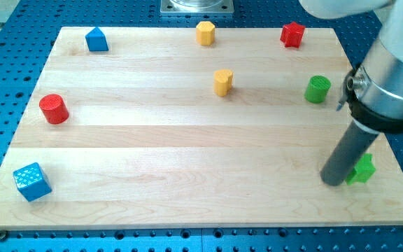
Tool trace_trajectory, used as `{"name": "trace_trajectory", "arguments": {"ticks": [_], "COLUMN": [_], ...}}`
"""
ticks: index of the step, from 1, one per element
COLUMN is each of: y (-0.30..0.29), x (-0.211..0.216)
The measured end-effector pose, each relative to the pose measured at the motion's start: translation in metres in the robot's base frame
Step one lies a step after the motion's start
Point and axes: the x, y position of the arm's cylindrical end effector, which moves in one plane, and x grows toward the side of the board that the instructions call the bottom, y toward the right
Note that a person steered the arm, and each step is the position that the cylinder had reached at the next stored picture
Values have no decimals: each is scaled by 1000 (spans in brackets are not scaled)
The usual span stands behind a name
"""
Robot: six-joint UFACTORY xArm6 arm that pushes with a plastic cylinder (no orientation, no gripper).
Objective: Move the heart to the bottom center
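Yellow marks the likely target: the yellow heart (222, 82) sits upper-centre on the counter (187, 203), though its shape is hard to confirm against the yellow hexagon (205, 32) at the view's top; we carry no fingers, only a rod, so nothing is grasped; our tip (334, 183) rests at the view's lower right, touching the green star (362, 169), well apart from the heart; we judge the push not yet begun; a green cylinder (317, 89) stands nearby.
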Motion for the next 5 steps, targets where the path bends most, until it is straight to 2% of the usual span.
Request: {"name": "trace_trajectory", "arguments": {"ticks": [5], "y": [-83], "x": [-156]}}
